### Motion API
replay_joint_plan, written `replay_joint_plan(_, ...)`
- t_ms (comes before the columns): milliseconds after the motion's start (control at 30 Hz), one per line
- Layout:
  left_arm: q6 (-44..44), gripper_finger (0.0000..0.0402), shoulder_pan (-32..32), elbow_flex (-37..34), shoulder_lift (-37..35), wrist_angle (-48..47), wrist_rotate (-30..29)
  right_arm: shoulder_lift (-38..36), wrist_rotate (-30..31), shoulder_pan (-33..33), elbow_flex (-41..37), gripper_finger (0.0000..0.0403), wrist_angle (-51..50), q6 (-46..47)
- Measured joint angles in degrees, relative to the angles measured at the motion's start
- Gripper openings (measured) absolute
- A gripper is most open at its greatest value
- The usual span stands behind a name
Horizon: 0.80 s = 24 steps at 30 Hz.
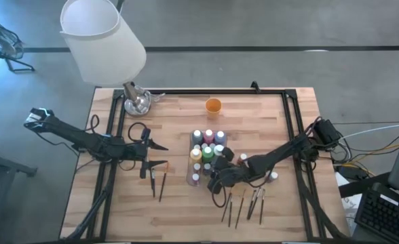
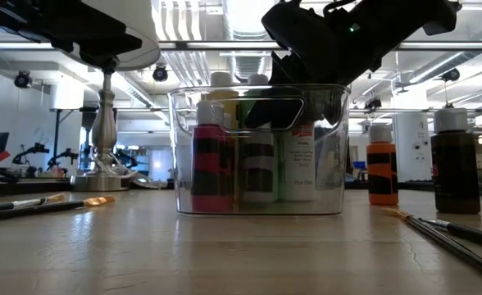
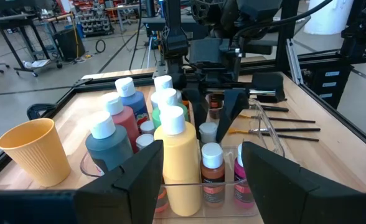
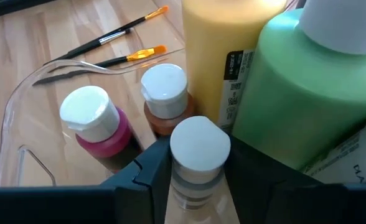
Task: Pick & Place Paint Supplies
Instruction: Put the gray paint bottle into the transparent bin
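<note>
A clear tray [image 1: 191, 177] in the middle of the table holds several paint bottles: a tall yellow one [image 4: 226, 37], a green one [image 4: 295, 93], a small pink one [image 4: 96, 127] and a small brown one [image 4: 165, 102]. My right gripper [image 1: 216, 175] reaches into the tray's near end and is shut on a small white-capped bottle [image 4: 200, 149]. My left gripper [image 1: 164, 154] stands open left of the tray, pointing at it, with nothing between its fingers. Paintbrushes lie on the table at the left [image 1: 157, 184] and the right [image 1: 243, 203]. My right gripper pinches the small bottle between its two fingers [image 4: 155, 171] at the white cap [image 4: 198, 140] and the neck just under it. The fingers slant down into the tray from the table's right. The bottle stands upright among the other bottles; its lower end is hidden.
An orange cup [image 1: 214, 105] stands beyond the tray near the far edge. A lamp with a white shade [image 1: 104, 37] stands on its metal base [image 1: 138, 102] at the far left corner. Two loose bottles [image 1: 243, 157] [image 1: 274, 176] stand right of the tray. A black frame [image 1: 294, 135] edges the table.
</note>
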Motion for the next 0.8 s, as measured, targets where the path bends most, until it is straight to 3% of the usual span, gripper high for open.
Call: replay_joint_plan(800,0.0,0.0222,-0.01,-0.01,0.0,0.0,0.0,-0.04,-0.66,0.04,0.0,0.0183,0.52,-0.86)
